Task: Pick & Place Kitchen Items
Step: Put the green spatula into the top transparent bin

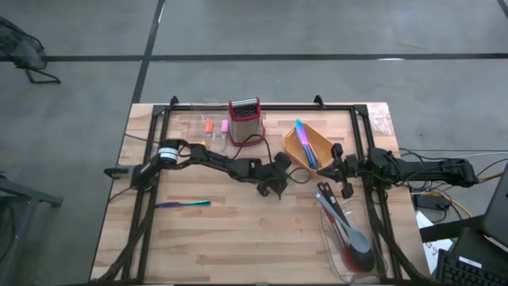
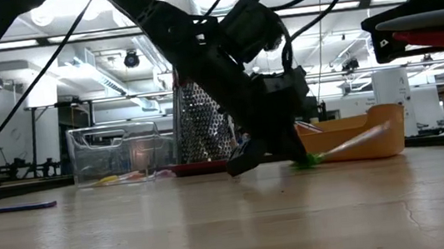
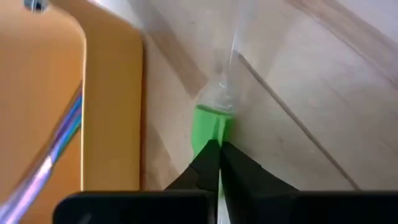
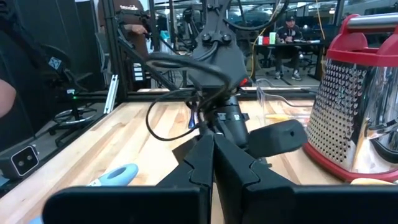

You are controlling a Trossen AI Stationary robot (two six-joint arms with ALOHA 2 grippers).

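Note:
My left gripper is at mid-table, just in front of the orange tray, shut on a green-headed utensil with a clear handle. My right gripper hovers to the right of the tray, shut and empty, pointing toward the left arm. Blue and purple utensils lie in the tray. A blue-and-purple utensil lies flat on the table at the left. Black and grey spoons lie in a clear bin at the front right. Small coloured pieces sit in a clear bin at the back. My left gripper pinches the utensil's green head between its two fingers, which lie along the utensil. The fingers slant down from the table's left. In the low view the green end sits low near the table, and the clear handle rises toward the tray.
The red-topped steel grater stands at the back, between the clear bin and the tray. A black frame runs round the table's far and side edges. Bare wood lies in front of the arms.

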